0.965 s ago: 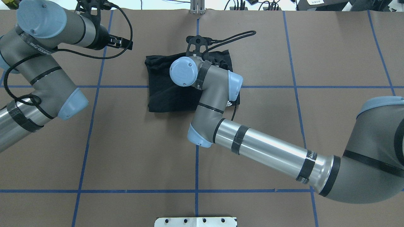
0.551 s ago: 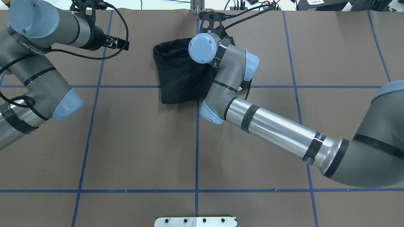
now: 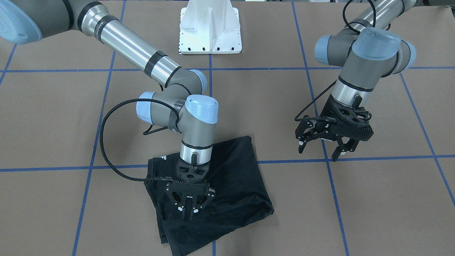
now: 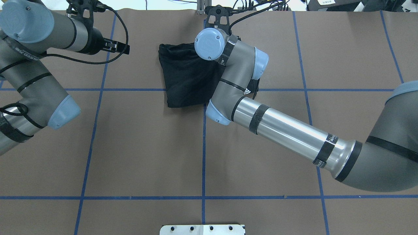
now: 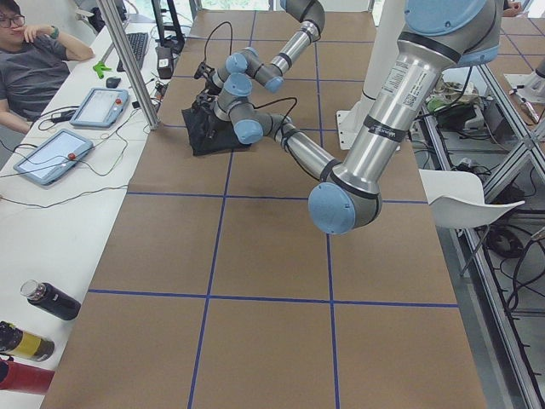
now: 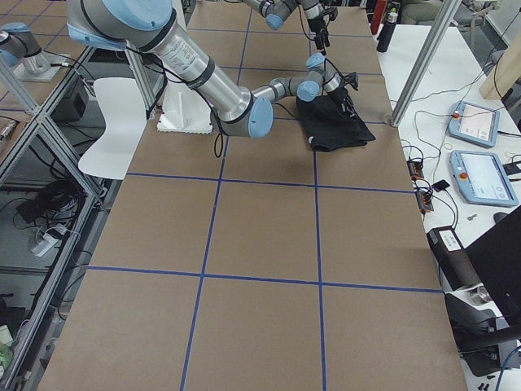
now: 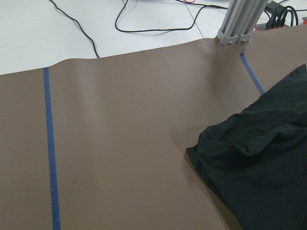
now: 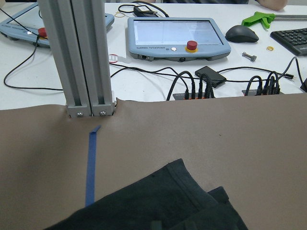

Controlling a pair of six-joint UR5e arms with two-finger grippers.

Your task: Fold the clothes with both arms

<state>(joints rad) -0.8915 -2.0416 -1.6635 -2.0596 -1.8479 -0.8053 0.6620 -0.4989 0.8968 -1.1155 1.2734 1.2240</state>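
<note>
Place: a robotics lab
Signs: teach pendants (image 8: 175, 31) and cables (image 8: 192, 81) are lying on a white bench (image 8: 29, 91); blue tape (image 4: 203, 163) is marking a grid on the brown table (image 4: 147, 147)

One T-shirt (image 3: 234, 185), two arms (left arm (image 3: 359, 67), right arm (image 3: 131, 48)), two grippers (left gripper (image 3: 317, 154), right gripper (image 3: 187, 213)), one white pedestal (image 3: 210, 28), two tablets (far tablet (image 6: 476, 122), near tablet (image 6: 483, 175)), one person (image 5: 30, 72)

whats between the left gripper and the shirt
Nothing but bare table and a blue tape line separates the left gripper from the T-shirt, as the front-facing view shows.
</note>
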